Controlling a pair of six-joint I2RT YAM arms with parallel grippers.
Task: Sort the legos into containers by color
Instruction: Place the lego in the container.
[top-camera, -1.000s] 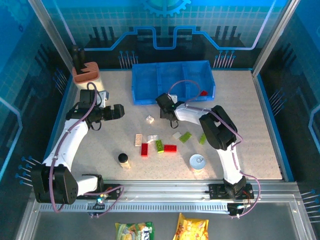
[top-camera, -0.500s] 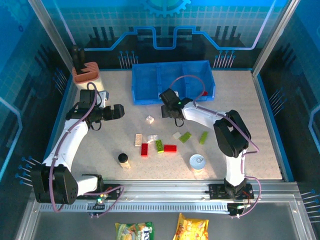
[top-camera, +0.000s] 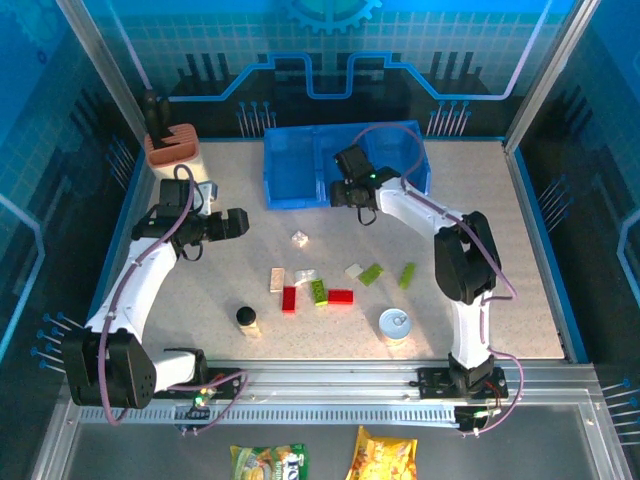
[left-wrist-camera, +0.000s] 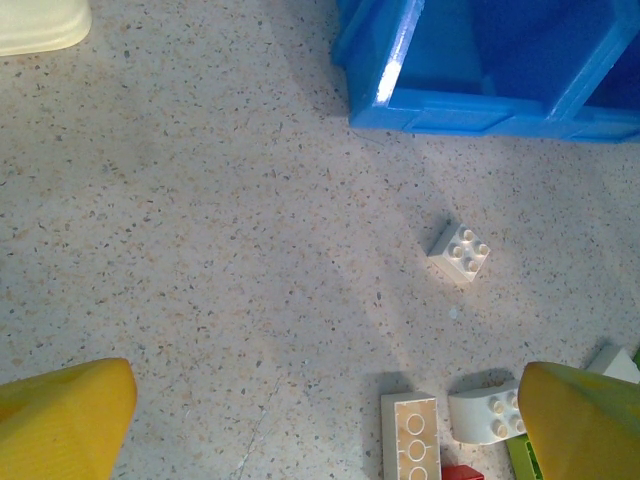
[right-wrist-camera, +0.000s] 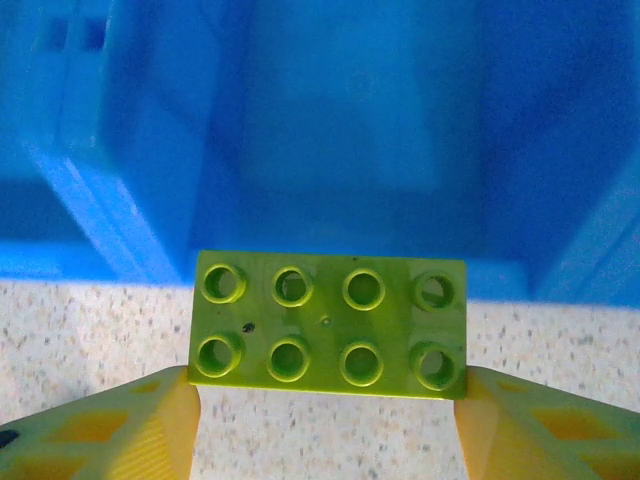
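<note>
My right gripper hangs at the front wall of the blue bin tray, before its middle compartment. It is shut on a lime green eight-stud brick, held by its short ends between the yellow fingers, with the bin just beyond. My left gripper stands open and holds nothing, left of a small white brick. Its wrist view shows that white brick, a cream brick and a rounded white brick. Red, green and white bricks lie mid-table.
A round tin can stands near the front, right of centre. A small black-capped bottle stands front left. The tan holder sits at the back left corner. Blue walls ring the table.
My right gripper has lifted the green brick at the bin's front wall. The left arm has stayed still.
</note>
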